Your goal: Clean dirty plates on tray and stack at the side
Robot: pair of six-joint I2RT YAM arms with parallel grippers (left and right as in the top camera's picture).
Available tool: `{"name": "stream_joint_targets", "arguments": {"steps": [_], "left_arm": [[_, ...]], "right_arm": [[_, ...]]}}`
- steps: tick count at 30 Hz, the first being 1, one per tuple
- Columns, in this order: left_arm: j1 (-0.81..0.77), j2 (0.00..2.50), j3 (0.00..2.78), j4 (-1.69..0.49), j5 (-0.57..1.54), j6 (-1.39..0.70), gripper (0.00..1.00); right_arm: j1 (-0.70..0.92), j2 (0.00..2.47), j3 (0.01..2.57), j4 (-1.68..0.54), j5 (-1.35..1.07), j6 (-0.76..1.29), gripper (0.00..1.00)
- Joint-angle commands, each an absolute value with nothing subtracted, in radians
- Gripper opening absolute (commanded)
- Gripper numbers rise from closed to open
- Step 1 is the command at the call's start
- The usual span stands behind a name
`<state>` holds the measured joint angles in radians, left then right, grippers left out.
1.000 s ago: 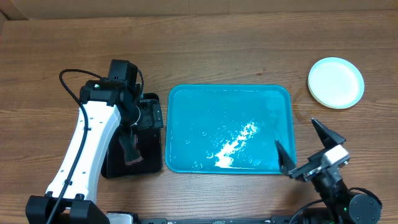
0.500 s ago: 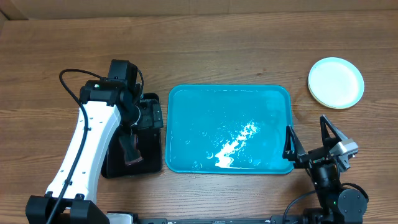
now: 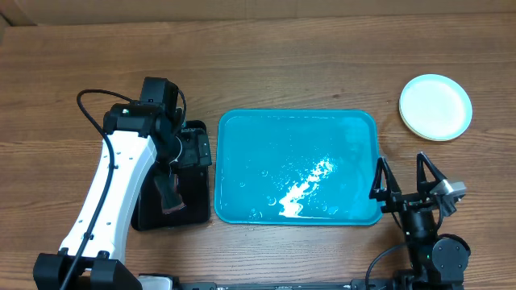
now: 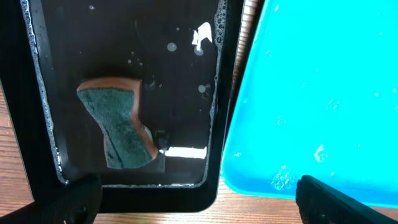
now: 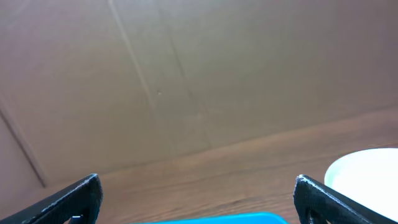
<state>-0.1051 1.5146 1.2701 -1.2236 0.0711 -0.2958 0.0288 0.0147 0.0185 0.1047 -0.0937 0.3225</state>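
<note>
Claw on right (image 3: pixel 409 181) open, now upright beside tray (image 3: pixel 242 137); left claw (image 4: pixel 199 196) open near sponge (image 4: pixel 117 124).

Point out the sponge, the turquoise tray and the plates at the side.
sponge (image 4: pixel 117 127): left wrist view, on its green scouring face.
turquoise tray (image 3: pixel 258 149): overhead view, on its bare wet floor.
plates (image 3: pixel 435 106): overhead view, centre of the top plate.
</note>
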Motion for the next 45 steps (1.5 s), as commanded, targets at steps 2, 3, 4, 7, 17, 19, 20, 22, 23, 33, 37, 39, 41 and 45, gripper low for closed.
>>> {"name": "stream_joint_targets", "arguments": {"steps": [2, 3, 4, 7, 17, 19, 20, 22, 23, 33, 37, 39, 41, 45], "left_arm": [[-0.112, 1.517, 1.276, -1.222, 0.07, -0.291, 1.0], [-0.112, 1.517, 1.276, -1.222, 0.07, -0.291, 1.0], [-0.112, 1.517, 1.276, -1.222, 0.07, -0.291, 1.0], [-0.112, 1.517, 1.276, -1.222, 0.07, -0.291, 1.0], [-0.112, 1.517, 1.276, -1.222, 0.07, -0.291, 1.0], [-0.112, 1.517, 1.276, -1.222, 0.07, -0.291, 1.0], [-0.112, 1.517, 1.276, -1.222, 0.07, -0.291, 1.0], [-0.112, 1.517, 1.276, -1.222, 0.07, -0.291, 1.0], [-0.112, 1.517, 1.276, -1.222, 0.07, -0.291, 1.0], [-0.112, 1.517, 1.276, -1.222, 0.07, -0.291, 1.0], [-0.112, 1.517, 1.276, -1.222, 0.07, -0.291, 1.0], [-0.112, 1.517, 1.276, -1.222, 0.07, -0.291, 1.0], [-0.112, 1.517, 1.276, -1.222, 0.07, -0.291, 1.0], [-0.112, 1.517, 1.276, -1.222, 0.07, -0.291, 1.0]], "right_arm": [[0.033, 0.002, 0.007, 0.097, -0.035, 0.363, 0.99], [0.033, 0.002, 0.007, 0.086, -0.035, 0.363, 1.0], [0.033, 0.002, 0.007, 0.072, -0.04, 0.364, 1.0], [0.033, 0.002, 0.007, 0.014, -0.055, 0.37, 1.0], [0.033, 0.002, 0.007, -0.082, -0.045, 0.385, 1.0], [0.033, 0.002, 0.007, -0.083, -0.05, 0.361, 1.0], [0.033, 0.002, 0.007, -0.084, -0.049, 0.35, 1.0], [0.033, 0.002, 0.007, -0.084, -0.049, 0.337, 1.0], [0.033, 0.002, 0.007, -0.083, -0.049, 0.337, 1.0], [0.033, 0.002, 0.007, -0.081, -0.044, 0.334, 1.0], [0.033, 0.002, 0.007, -0.081, -0.047, 0.265, 1.0], [0.033, 0.002, 0.007, -0.081, -0.049, 0.218, 1.0], [0.033, 0.002, 0.007, -0.081, -0.049, 0.179, 1.0], [0.033, 0.002, 0.007, -0.083, -0.039, 0.147, 1.0]]}}
